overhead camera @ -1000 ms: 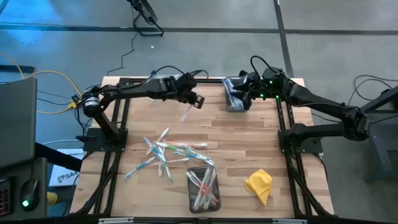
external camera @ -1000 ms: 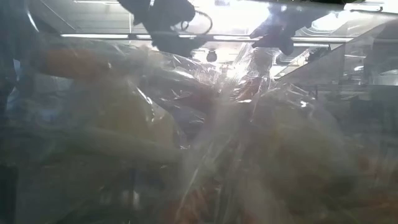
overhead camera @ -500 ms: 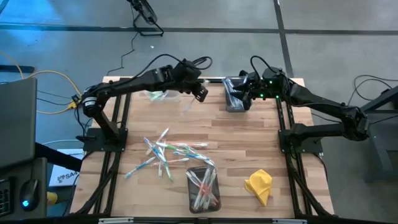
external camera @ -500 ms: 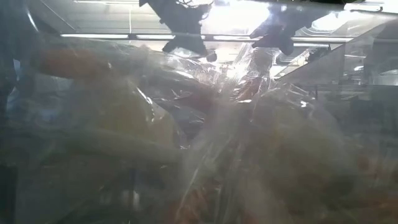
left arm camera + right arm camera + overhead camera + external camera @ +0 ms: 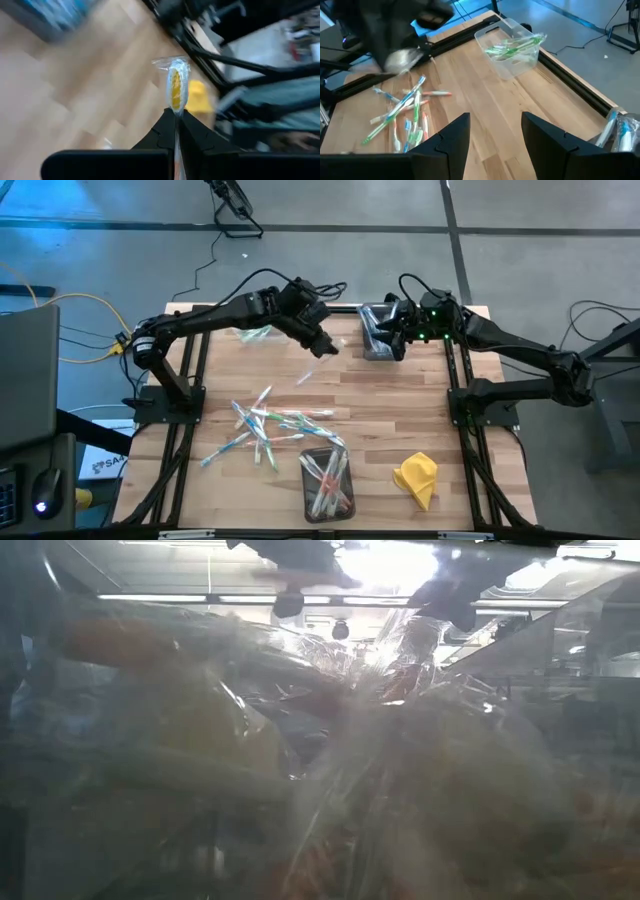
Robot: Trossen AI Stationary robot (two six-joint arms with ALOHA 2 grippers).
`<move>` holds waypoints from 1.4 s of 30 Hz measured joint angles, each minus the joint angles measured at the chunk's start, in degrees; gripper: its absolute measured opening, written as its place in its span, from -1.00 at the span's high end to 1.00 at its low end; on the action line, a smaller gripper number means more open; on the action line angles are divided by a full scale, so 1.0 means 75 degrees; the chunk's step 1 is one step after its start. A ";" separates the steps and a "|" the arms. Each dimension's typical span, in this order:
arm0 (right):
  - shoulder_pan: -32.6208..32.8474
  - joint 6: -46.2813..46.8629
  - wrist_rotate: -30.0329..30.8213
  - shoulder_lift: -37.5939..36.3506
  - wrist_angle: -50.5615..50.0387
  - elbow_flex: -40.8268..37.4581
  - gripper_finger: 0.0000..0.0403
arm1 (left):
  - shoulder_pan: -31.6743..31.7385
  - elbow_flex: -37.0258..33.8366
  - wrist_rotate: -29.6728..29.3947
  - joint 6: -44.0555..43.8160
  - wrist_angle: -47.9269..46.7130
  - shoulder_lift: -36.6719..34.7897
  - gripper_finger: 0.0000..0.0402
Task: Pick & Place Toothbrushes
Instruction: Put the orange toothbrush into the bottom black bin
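- Overhead, the left gripper (image 5: pixel 325 345) has swung from near the far-left bin (image 5: pixel 254 333) out toward mid-table, clamped on a wrapped toothbrush (image 5: pixel 308 370) hanging below it. The right gripper (image 5: pixel 396 340) hovers by the far bin (image 5: pixel 376 332), unchanged. Loose toothbrushes (image 5: pixel 268 428) lie in a pile nearer the front, beside a near bin (image 5: pixel 327 480) and a yellow cloth (image 5: pixel 417 478).
- Low view: crinkled plastic fills it; nothing useful shows.
- Left wrist: fingers (image 5: pixel 165 131) pinched tight on the wrapper, yellow-headed brush (image 5: pixel 175 89) poking forward.
- Right wrist: fingers (image 5: pixel 451 134) spread apart, holding nothing.
- Likely the carry is heading away from the green bin, so a different bin seems the target.
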 joint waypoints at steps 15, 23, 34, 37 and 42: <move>-0.0472 -0.0371 0.0025 -0.0069 0.0009 0.0000 0.15 | -0.0458 0.0000 0.0139 -0.1000 -0.0205 0.0000 0.98; -0.0738 -0.0471 0.0020 -0.0069 -0.0236 0.0000 0.15 | -0.1817 -0.0003 -0.2040 -0.2367 -0.0089 0.0000 0.97; -0.0861 -0.1045 -0.0035 -0.0069 -0.0401 0.0000 0.15 | -0.4732 -0.0007 -0.6922 -0.5434 0.0844 0.0137 0.97; -0.0867 -0.1193 -0.0032 -0.0069 -0.0323 0.0000 0.15 | -0.5321 0.0008 -0.7844 -0.5929 0.1165 0.0436 0.97; -0.0861 -0.1201 -0.0032 -0.0069 -0.0187 0.0000 0.15 | -0.5943 0.0002 -0.8237 -0.6565 0.1703 0.1172 0.97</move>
